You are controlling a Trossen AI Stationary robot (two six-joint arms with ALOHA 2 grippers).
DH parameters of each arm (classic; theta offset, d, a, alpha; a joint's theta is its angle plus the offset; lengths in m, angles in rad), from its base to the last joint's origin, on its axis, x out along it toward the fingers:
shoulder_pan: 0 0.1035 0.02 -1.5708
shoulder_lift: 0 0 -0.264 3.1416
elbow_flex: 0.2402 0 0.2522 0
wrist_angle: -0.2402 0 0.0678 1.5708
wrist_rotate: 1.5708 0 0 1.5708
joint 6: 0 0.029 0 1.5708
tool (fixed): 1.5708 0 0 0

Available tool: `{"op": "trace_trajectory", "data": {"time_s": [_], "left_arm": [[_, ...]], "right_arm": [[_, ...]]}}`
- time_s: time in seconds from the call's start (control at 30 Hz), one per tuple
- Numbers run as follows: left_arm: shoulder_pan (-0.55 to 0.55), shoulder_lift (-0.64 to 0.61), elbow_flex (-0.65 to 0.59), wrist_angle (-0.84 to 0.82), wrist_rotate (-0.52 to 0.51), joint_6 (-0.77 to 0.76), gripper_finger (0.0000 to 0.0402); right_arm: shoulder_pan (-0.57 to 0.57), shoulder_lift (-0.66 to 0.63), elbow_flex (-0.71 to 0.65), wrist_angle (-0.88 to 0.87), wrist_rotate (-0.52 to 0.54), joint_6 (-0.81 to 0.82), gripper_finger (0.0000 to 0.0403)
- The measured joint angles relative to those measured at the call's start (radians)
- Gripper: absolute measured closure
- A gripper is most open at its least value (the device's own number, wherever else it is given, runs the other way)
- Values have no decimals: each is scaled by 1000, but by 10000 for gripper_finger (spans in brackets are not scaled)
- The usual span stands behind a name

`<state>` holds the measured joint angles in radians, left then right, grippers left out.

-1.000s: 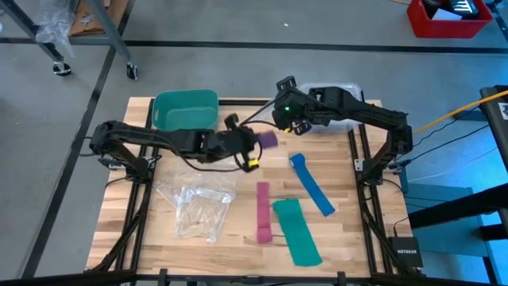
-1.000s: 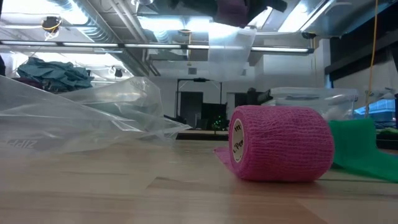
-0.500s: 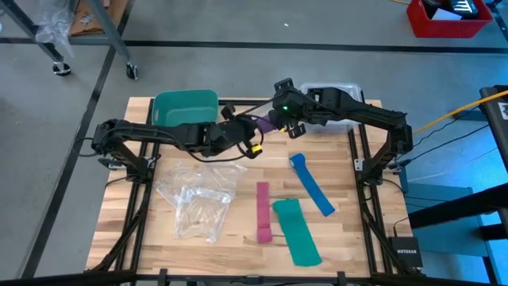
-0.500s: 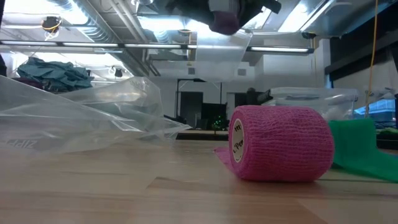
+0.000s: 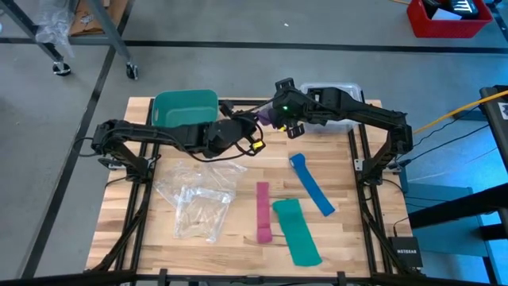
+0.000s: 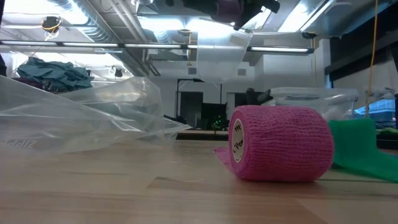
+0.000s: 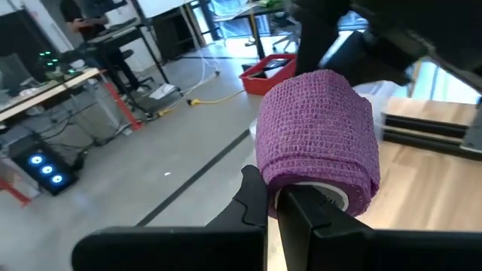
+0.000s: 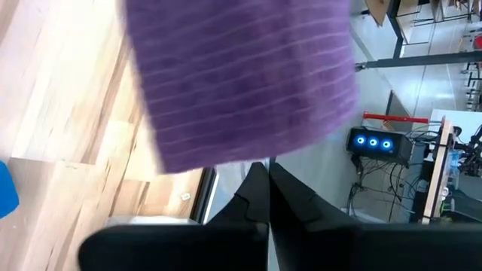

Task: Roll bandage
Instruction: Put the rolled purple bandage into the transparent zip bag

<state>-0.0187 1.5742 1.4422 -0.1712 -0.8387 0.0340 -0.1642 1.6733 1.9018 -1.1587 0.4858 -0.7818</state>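
The left gripper (image 7: 277, 202) is pinching the stubby purple stretchy fabric bandage roll (image 7: 316, 132) in the air. The right gripper (image 8: 265, 175) is pinching it too.

Count of items, bench (image 5: 143, 230), high view:

- Purple bandage (image 5: 267, 117), rolled: 1, upper centre of frame, between my two pincers.
- My pincers: 2, left pincer (image 5: 255, 127) and right pincer (image 5: 278, 121).
- Pink bandage (image 5: 263, 211), part rolled: 1, lower centre.
- Blue strip (image 5: 311, 184): 1, right of centre.
- Green strip (image 5: 297, 231): 1, lower centre.
- Green bin (image 5: 185, 108): 1, upper left.
- Clear plastic bag (image 5: 194, 199): 1, lower left.
- Clear container (image 5: 337, 107): 1, upper right.
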Motion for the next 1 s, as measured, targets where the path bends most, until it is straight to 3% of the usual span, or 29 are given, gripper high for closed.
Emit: {"op": "trace_trajectory", "data": {"time_s": [0.17,0.57,1.0], "left_arm": [[10,0,0,-9,-54,0,401],[18,-2,0,-151,-63,-85,401],[18,-2,0,-172,0,-91,401]], "right_arm": [[0,0,0,0,-11,0,402],[0,0,0,43,-38,53,402],[1,0,0,104,-87,79,402]]}}
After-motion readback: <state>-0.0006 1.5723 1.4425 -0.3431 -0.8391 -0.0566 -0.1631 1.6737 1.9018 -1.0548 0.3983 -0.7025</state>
